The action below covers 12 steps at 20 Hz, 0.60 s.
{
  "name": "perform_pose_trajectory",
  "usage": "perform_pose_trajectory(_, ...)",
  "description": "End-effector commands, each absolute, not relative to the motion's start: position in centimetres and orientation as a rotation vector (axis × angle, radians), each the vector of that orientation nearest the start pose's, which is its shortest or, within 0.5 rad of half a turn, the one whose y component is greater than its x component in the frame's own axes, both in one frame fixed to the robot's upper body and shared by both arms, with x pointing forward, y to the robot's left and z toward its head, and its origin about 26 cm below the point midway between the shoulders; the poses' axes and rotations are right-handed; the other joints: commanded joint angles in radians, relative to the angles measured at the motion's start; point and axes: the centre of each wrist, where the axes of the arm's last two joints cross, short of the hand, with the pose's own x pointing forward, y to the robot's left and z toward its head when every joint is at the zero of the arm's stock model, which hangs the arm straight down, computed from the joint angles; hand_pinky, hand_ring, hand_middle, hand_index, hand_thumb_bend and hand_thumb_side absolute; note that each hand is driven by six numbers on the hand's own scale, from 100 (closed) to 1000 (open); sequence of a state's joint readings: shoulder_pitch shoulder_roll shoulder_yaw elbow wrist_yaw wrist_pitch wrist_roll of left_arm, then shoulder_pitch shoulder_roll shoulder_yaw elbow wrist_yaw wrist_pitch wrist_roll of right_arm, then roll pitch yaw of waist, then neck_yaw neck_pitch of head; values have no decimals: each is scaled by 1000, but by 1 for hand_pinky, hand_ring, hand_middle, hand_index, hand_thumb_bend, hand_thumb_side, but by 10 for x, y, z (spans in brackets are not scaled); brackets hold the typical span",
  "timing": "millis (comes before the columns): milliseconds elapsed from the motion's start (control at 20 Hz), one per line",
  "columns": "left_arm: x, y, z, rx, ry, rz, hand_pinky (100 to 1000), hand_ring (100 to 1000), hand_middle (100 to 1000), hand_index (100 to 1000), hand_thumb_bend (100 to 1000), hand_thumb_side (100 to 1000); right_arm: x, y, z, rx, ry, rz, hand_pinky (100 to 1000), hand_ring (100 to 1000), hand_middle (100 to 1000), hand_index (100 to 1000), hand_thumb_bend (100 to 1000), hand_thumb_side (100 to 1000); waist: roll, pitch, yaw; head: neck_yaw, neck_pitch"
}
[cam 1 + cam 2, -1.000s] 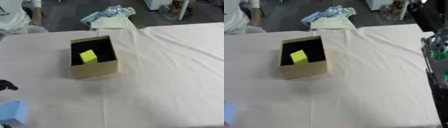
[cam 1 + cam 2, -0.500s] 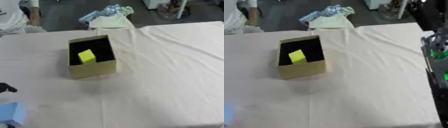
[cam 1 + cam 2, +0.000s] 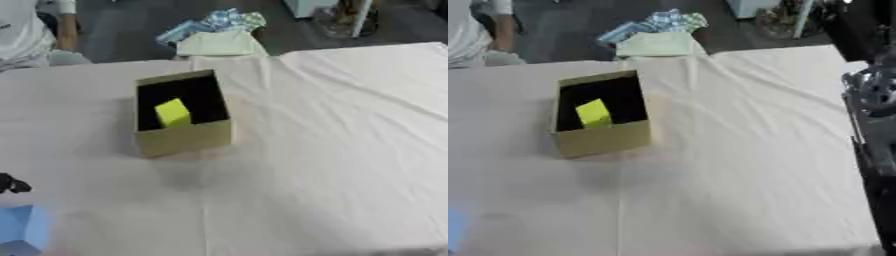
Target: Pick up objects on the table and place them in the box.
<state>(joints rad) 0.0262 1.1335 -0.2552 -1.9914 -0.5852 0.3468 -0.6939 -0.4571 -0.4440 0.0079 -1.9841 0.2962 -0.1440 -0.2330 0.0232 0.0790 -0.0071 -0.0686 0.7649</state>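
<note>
Wide white tablecloth [image 3: 332, 150] fills the scene, creased, with one long fold running from the far middle out toward the right. The far edge of the table sits high in the left eye view, dark floor beyond it.

Left of centre stands the box [image 3: 184, 137], tan cardboard, top open, dark inside. Its long axis runs away from the robot toward the far edge, tipped a little to the left at the far end, so a short wall faces the camera. Inside it, against the near wall, there's a yellow block [image 3: 172, 112], standing tilted, its upper face catching the light; its lower part is hidden behind the near wall.

Down in the lower left corner lies a blue object [image 3: 22, 231], light blue and blocky, cut off by the picture's edge, so its full shape and which way it points can't be made out. It rests on the cloth, well apart from the box.

Just above it, at the left edge, a small black piece of the left hand [image 3: 12, 185] pokes in; too little shows to say whether its fingers are straight or curled.

On the right edge of the right eye view, dark robot arm structure [image 3: 875, 125] runs down the side; no right hand can be picked out there.
</note>
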Motion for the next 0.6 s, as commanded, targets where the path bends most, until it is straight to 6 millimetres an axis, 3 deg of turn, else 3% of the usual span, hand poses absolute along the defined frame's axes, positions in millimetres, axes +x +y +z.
perform_pose_trajectory(50, 251, 348, 170, 740, -631, -1617, 802, 863, 821, 928, 849, 423, 307, -259, 261, 836, 3387, -553, 812, 742, 586, 850, 100, 735, 1, -8, -2, 0, 5)
perform_pose_trajectory(600, 261, 354, 156, 746, -615, -1547, 670, 746, 705, 865, 757, 411, 307, -258, 260, 827, 3398, -552, 811, 740, 581, 850, 100, 737, -1, -2, -12, 0, 5)
